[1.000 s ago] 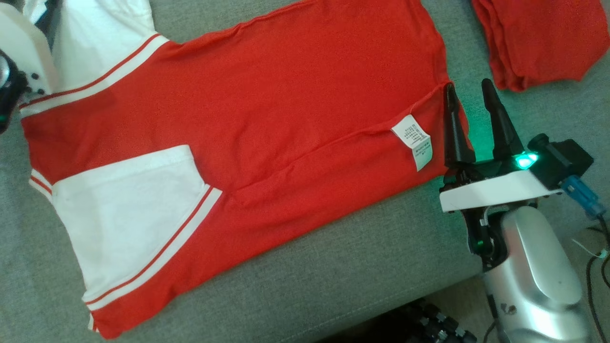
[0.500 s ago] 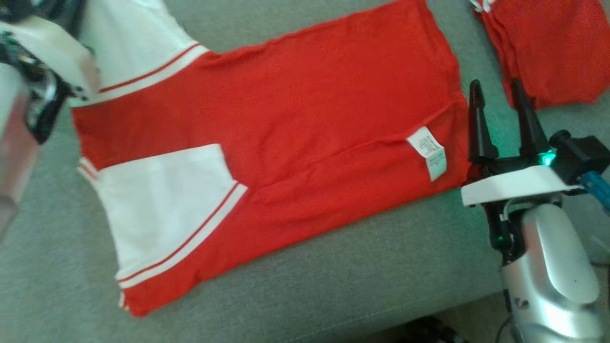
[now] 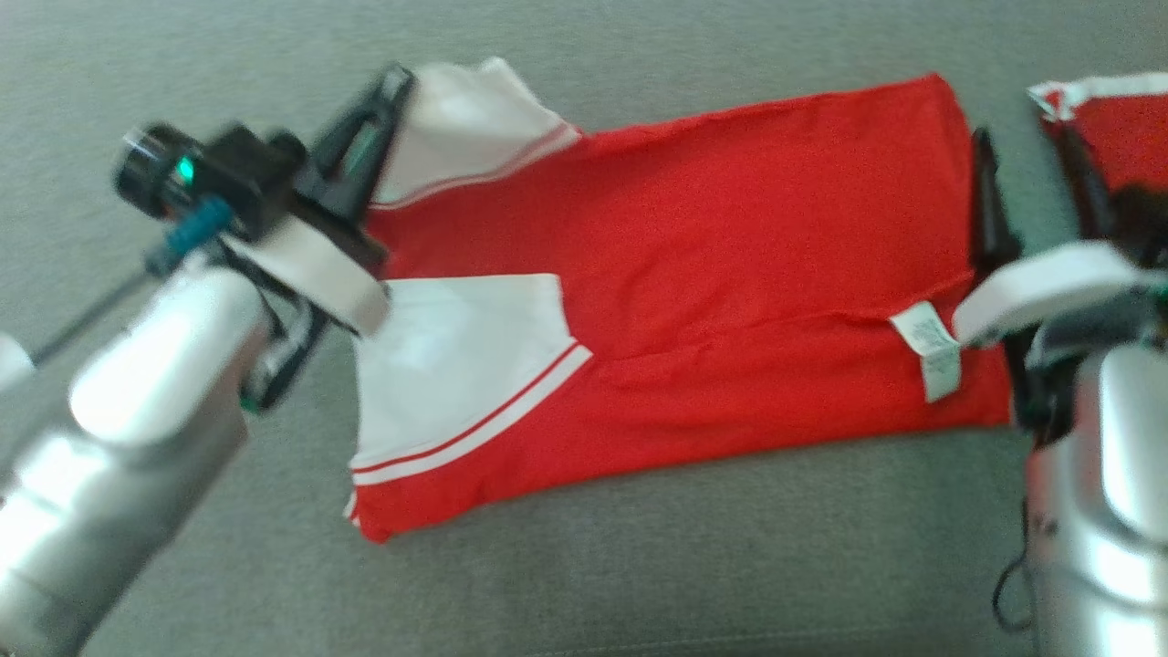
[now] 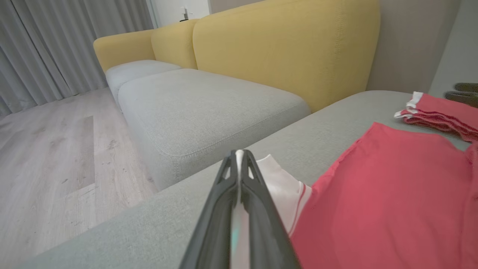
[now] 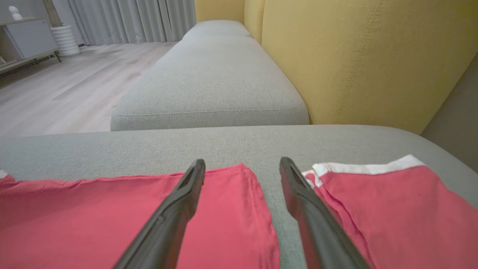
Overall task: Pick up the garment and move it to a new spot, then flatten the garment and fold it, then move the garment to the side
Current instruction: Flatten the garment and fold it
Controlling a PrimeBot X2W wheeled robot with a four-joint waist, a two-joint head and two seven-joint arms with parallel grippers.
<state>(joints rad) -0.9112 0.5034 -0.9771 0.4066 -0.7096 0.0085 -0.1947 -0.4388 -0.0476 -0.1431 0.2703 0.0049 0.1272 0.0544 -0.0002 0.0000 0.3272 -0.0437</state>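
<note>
Surface: grey sofa seat (image 3: pixel 639 584).
Shirt (image 3: pixel 730 228): red with white sleeves, lying flat across the seat's middle. Sleeves point to the seat's left end and the hem to its right end. The near long side is turned over, label (image 3: pixel 931 351) showing.
Left hand (image 3: pixel 388 91): fingers pressed together at the edge of the far sleeve (image 3: pixel 465 119), toward the seat's back edge. They have caught cloth.
Right hand (image 5: pixel 242 164): fingers spread, one over the hem, the other over the gap beside a folded garment (image 3: pixel 1113 128).
Risk, slip: a thin or missed pinch lets the sleeve drop once lifted.
Risk, snag: the outer right finger may catch the neighbouring garment.
Risk, skew: pulling with one end unheld likely opens the turned-over side.
</note>
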